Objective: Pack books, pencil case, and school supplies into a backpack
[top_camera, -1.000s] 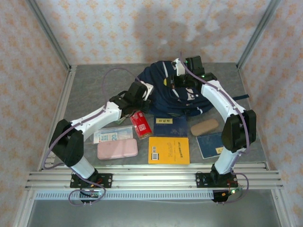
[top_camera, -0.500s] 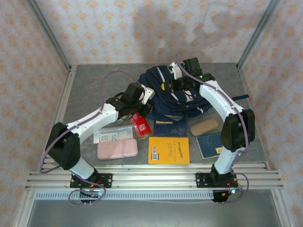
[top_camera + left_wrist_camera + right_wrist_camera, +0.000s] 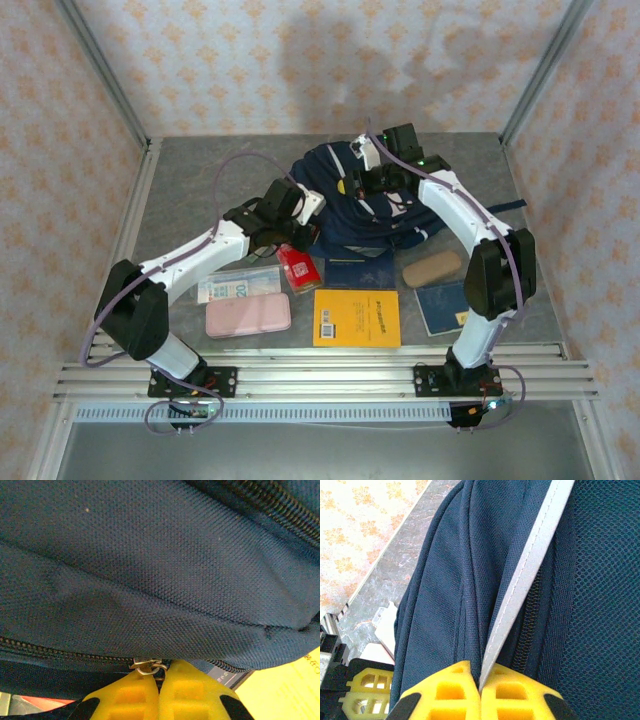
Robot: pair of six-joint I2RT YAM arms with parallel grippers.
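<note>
Arms reach onto backpack [image 3: 350,225]; left jaws pinch zipper pull [image 3: 148,666], right jaws stripe [image 3: 520,595].

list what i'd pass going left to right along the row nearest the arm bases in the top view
pink pencil case → orange-yellow book → navy blue book

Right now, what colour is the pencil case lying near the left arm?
Pale pink. The pencil case shows best in the top view.
</note>
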